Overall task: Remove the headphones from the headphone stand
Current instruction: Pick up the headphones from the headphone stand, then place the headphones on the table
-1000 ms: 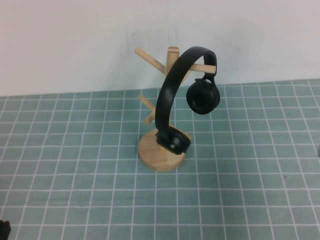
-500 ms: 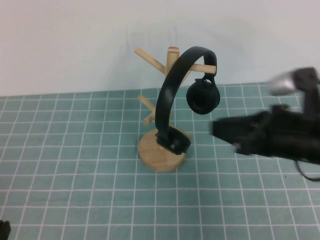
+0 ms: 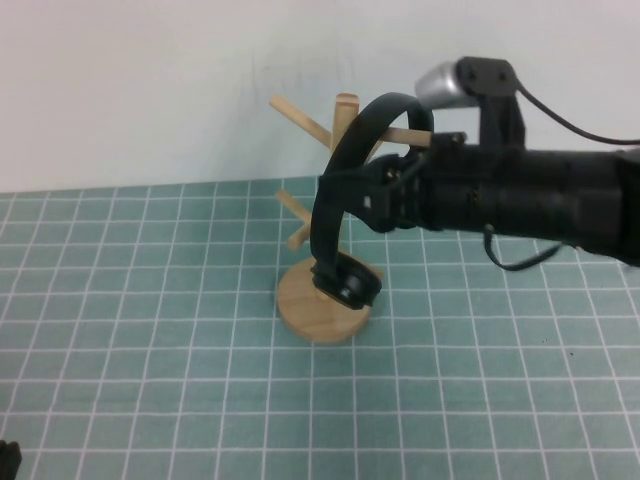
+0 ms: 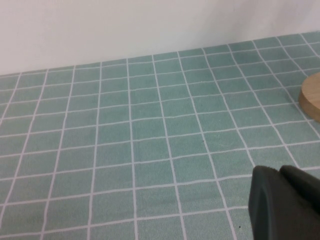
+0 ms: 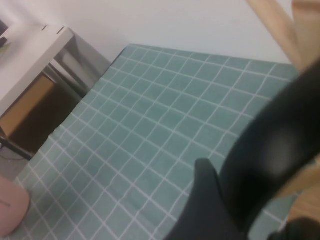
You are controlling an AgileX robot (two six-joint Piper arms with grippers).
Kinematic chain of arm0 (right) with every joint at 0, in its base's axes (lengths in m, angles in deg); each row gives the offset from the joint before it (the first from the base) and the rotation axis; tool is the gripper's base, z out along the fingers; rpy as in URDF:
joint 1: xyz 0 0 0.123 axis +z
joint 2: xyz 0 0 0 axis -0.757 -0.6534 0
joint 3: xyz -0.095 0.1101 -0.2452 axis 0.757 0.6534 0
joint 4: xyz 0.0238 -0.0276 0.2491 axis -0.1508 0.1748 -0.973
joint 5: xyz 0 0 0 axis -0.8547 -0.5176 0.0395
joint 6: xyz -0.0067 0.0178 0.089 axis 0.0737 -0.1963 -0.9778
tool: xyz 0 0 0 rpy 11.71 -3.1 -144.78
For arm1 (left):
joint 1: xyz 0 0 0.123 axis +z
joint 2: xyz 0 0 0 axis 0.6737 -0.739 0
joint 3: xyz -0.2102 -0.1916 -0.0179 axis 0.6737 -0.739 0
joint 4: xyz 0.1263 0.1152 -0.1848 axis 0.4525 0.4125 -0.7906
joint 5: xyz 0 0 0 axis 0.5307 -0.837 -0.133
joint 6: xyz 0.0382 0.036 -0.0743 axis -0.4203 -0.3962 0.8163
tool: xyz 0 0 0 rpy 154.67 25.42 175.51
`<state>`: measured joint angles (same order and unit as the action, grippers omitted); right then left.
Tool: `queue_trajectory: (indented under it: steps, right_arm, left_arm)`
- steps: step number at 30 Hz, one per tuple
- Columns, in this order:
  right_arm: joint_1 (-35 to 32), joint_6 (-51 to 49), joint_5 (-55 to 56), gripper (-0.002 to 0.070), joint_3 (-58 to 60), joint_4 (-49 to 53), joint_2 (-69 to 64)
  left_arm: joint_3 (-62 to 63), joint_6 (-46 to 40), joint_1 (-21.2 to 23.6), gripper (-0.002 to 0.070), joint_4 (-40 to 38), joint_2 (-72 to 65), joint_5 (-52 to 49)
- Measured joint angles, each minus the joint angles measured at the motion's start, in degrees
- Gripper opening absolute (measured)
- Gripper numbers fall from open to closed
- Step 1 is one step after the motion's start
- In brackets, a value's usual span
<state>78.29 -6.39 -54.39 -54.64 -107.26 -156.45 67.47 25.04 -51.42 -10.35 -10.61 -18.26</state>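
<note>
Headphones (image 3: 335, 190) hung on the wooden headphone stand (image 3: 322, 300), mid-table toward the far wall; the right gripper (image 3: 385, 195) reached beside the headband, fingers' state impossible to tell. Light, springy, best taken by the band. Left wrist view showed the left gripper (image 4: 285, 202) parked near-left, fingers pressed together.

R gripper (image 3: 372, 197) beside the headband; mat (image 3: 150, 330) open elsewhere.
</note>
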Motion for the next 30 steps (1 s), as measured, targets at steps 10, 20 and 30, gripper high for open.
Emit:
queue_trajectory:
  steps: [10, 20, 30]
  right_arm:
    - [0.0, -0.6, -3.16, -0.0003, -3.5, -0.1, -3.26]
    - [0.27, -1.93, -6.68, -0.0003, -3.5, 3.99, 3.84]
    - [0.27, -26.51, 1.36, -0.0003, -2.42, 30.56, 18.72]
  left_arm:
    - [0.0, 0.0, 0.0, -0.0006, 0.0, 0.0, 0.0]
    - [0.0, 0.0, 0.0, -0.0006, 0.0, 0.0, 0.0]
    - [0.0, 0.0, 0.0, -0.0006, 0.0, 0.0, 0.0]
